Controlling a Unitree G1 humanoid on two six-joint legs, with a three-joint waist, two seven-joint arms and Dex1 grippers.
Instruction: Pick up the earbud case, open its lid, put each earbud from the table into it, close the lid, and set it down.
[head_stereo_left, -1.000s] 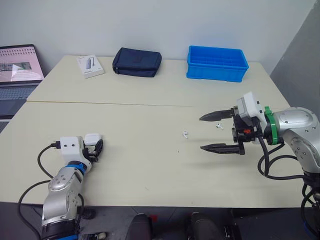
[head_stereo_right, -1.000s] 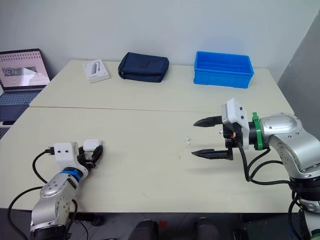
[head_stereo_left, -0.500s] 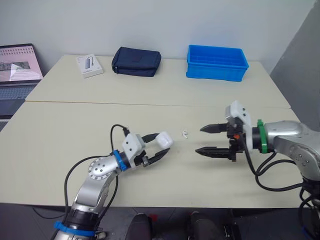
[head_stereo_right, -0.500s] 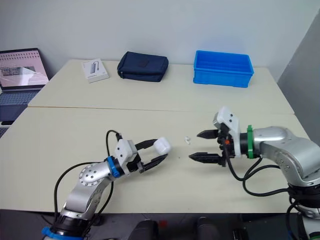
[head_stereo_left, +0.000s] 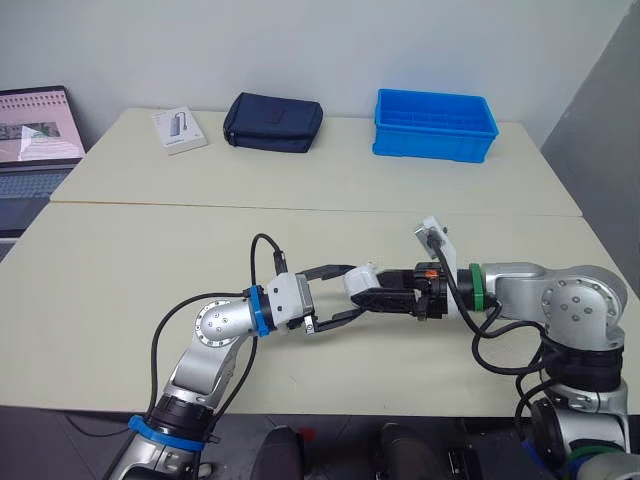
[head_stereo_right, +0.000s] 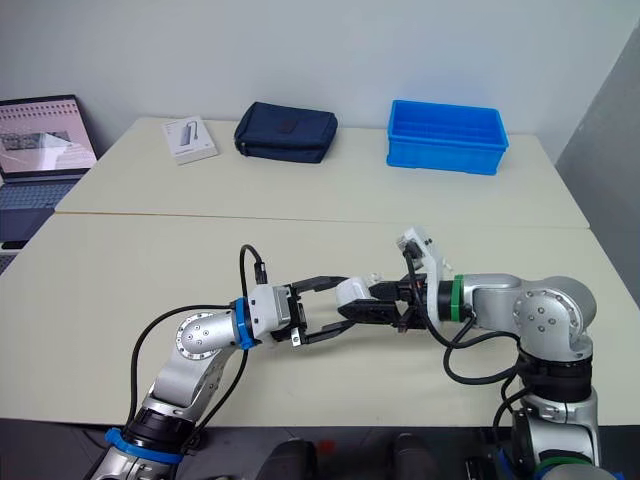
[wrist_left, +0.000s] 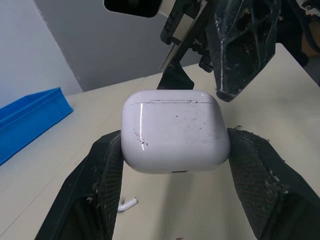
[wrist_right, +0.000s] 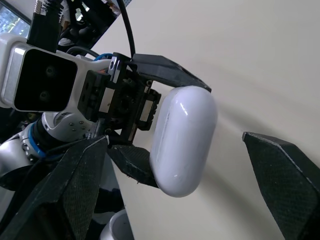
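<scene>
white earbud case (wrist_left: 175, 131) was pinched in the left gripper (head_stereo_left: 352, 291), lid shut; the spread right gripper (wrist_right: 174, 137) was judged due to take the case over.

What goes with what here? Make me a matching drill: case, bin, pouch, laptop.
Things:
1 case
2 bin
3 pouch
4 laptop

Colour or state:
a blue
b screen on
c clamped in left gripper
d navy

Pairs: 1-c, 2-a, 3-d, 4-b
</scene>
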